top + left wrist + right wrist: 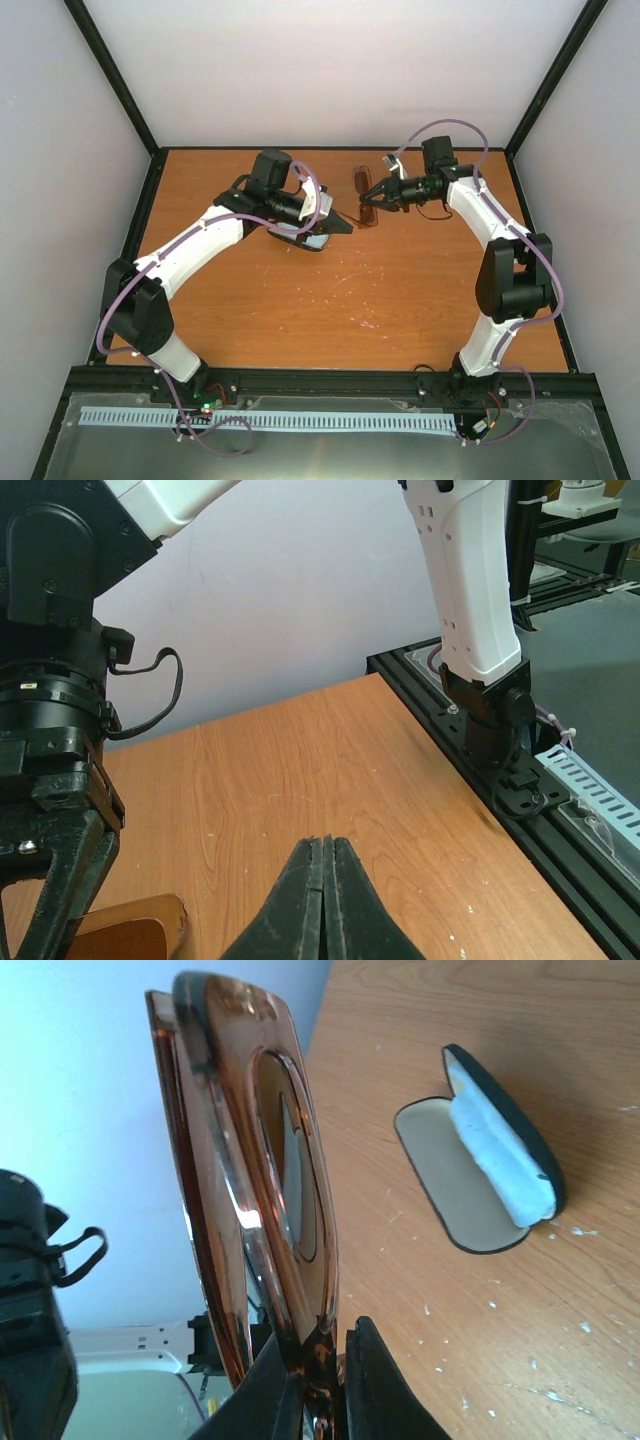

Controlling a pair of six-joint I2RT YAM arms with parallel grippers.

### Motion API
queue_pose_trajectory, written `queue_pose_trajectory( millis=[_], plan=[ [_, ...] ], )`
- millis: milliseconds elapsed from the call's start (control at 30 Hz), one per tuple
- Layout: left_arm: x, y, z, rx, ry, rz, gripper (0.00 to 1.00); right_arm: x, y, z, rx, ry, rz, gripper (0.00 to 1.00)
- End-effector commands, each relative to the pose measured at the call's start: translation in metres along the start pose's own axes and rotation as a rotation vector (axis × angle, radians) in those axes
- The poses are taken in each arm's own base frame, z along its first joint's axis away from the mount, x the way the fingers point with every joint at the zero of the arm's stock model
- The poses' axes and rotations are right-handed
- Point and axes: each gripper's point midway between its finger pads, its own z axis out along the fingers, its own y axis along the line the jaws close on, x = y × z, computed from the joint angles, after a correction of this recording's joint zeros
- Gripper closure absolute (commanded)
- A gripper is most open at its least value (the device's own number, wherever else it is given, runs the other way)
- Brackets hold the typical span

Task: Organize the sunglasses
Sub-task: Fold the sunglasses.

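The sunglasses [262, 1150], with reddish-brown lenses, stand on edge in my right gripper [322, 1375], which is shut on their frame and holds them above the table. In the top view the sunglasses [364, 186] hang at the right gripper [374, 198], near the back middle. My left gripper [345, 228] is shut and empty, its tips [325, 875] pressed together above the wood. One lens [130, 932] shows at the lower left of the left wrist view.
The black glasses case [470, 1195] lies open on the table with the pale blue cloth [500, 1155] in it. In the top view the case [305, 241] is mostly hidden under my left wrist. A black frame rail [520, 800] edges the table.
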Motion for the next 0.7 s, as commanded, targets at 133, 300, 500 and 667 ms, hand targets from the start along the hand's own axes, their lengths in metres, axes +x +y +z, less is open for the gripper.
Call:
queue_pose_trajectory(
  millis=[133,300,500,667],
  plan=[
    [-0.012,0.005,0.005,0.015,-0.06,0.046,0.97,0.019,0.054,0.001,-0.127,0.063,-0.091,0.97],
    [-0.012,0.013,0.006,0.003,-0.059,0.051,0.97,0.033,0.065,0.0,-0.15,0.093,-0.098,0.97],
    [-0.009,0.018,0.009,0.001,-0.053,0.053,0.97,0.048,0.084,-0.002,-0.161,0.113,-0.112,0.97],
    [-0.006,0.024,0.011,0.001,-0.049,0.056,0.97,0.065,0.094,-0.006,-0.175,0.132,-0.096,0.97]
  ],
)
